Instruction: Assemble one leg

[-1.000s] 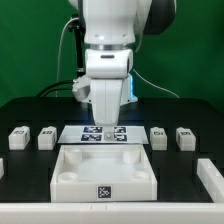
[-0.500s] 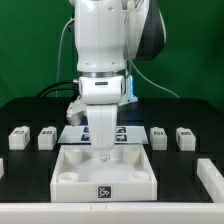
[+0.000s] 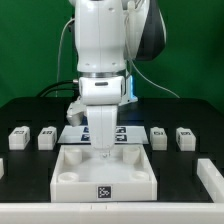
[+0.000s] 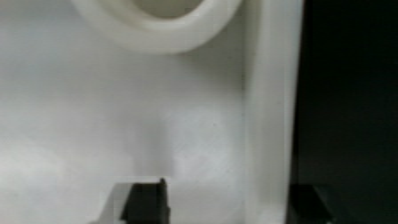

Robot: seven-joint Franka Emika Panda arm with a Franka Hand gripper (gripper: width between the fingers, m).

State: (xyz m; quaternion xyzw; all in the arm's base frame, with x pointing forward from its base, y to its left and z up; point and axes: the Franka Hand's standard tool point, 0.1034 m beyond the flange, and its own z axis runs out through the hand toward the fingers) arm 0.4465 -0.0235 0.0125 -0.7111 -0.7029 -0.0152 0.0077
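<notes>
A Franka arm reaches straight down at the scene's centre. Its gripper [image 3: 103, 152] sits low over the far wall [image 4: 267, 100] of the large white square panel [image 3: 105, 178], just in front of the marker board [image 3: 72, 133]. The wrist view shows the fingers apart, straddling that wall near a round socket [image 4: 151, 25]. 4 legs [image 3: 158, 136] lie untouched on the black table [image 3: 30, 110], 2 at the exterior view's left, 2 at its right. If the fingers close here, they would probably pinch the wall and drag or tilt the panel.
</notes>
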